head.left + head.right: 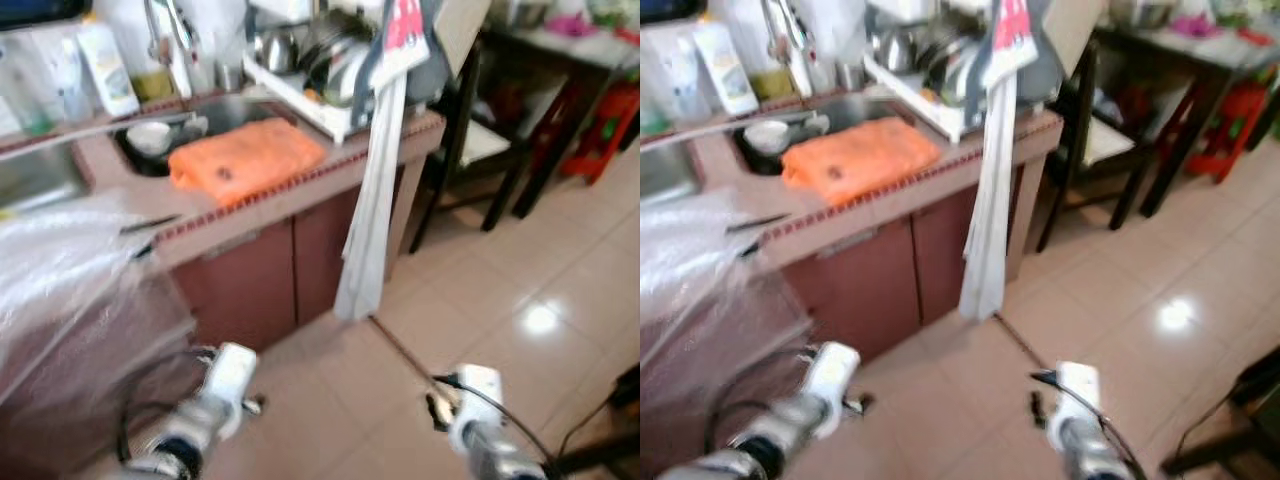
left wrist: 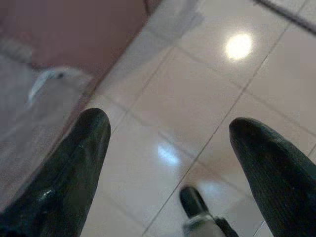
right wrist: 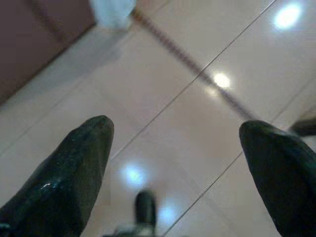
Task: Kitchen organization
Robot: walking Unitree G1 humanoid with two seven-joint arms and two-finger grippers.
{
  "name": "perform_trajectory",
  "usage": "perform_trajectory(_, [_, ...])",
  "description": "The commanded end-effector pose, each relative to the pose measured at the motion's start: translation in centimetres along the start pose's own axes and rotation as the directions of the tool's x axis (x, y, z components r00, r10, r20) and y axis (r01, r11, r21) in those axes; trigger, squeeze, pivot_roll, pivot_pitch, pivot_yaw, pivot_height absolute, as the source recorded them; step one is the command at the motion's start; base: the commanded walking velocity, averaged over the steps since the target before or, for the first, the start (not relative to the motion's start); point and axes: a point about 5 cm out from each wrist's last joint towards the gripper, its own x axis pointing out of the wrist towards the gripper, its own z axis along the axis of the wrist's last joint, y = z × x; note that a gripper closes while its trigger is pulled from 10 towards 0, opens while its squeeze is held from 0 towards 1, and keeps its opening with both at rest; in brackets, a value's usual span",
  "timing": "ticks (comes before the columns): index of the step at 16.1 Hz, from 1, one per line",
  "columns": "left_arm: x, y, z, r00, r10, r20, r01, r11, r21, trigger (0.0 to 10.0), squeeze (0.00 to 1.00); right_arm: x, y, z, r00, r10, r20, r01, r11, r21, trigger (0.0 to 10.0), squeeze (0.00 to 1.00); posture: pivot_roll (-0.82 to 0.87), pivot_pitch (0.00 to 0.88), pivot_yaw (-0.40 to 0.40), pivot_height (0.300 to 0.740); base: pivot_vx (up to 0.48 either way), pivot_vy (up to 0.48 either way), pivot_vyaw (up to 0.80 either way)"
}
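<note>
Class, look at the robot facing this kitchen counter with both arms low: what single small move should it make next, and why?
Probably step closer to the counter before reaching. Both grippers, left and right, hang open and empty above the tiled floor, well short of the orange cloth by the sink. The head views are also blurred, so settling first seems wise.

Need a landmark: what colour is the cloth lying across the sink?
Orange cloth, clearest in the left eye view.

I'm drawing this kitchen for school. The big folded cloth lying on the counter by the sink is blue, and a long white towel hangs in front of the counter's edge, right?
Almost. The folded cloth on the counter by the sink is orange, not blue, as the left eye view shows. The long white towel does hang in front of the counter's edge.
</note>
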Motion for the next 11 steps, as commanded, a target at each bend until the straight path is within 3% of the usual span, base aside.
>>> perform_trajectory(1, [-0.36,1.61,-1.07,0.999,0.039,-0.033,-0.039,0.999,0.002,10.0,0.0,0.0,1.47,-0.52,0.999,0.032,-0.018,-0.032,0.999,0.009,10.0,0.0,-0.06,0.036,-0.002,0.74,0.0,0.0,0.0])
perform_trajectory(4, [-0.36,1.58,-1.08,0.999,0.037,-0.035,-0.036,0.999,0.005,10.0,0.0,0.0,1.47,-0.53,0.999,0.031,-0.019,-0.031,1.0,0.004,10.0,0.0,-0.06,0.035,-0.001,0.74,0.0,-0.204,0.0])
perform_trajectory(11, [-0.37,1.59,-1.26,0.999,0.038,-0.039,-0.038,0.999,0.0,10.0,0.0,-0.01,1.39,-0.59,1.0,0.025,-0.019,-0.025,1.0,0.006,10.0,0.0,-0.06,0.033,0.0,0.74,0.0,-0.476,0.0])
